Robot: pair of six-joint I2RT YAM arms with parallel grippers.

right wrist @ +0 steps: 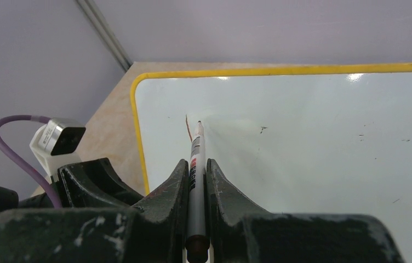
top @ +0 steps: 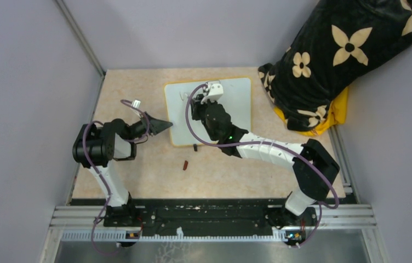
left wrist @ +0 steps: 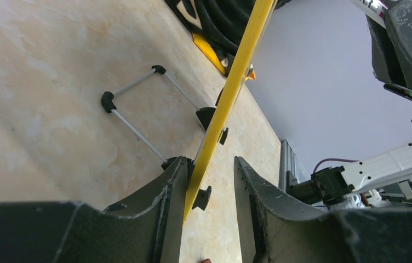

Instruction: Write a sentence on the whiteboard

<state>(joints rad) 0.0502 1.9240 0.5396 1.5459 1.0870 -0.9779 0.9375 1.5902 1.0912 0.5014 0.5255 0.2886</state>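
Note:
The whiteboard (top: 231, 104) lies mid-table, white with a yellow frame (right wrist: 138, 126). My right gripper (right wrist: 196, 163) reaches over its left part (top: 194, 108) and is shut on a grey marker (right wrist: 196, 150). The marker's tip rests on the board beside a short reddish stroke (right wrist: 187, 129); no readable sentence shows. My left gripper (top: 166, 125) sits at the board's left edge. In the left wrist view the yellow frame edge (left wrist: 231, 87) runs between the open jaws of the left gripper (left wrist: 212, 163), lying against the left finger (left wrist: 171, 186) and apart from the right finger.
A black flower-patterned bundle (top: 335, 55) on something yellow (top: 332, 118) fills the back right. A small reddish cap (top: 186, 165) lies on the table in front of the board. A wire stand (left wrist: 132, 123) shows under the board. Grey walls close in the left and back.

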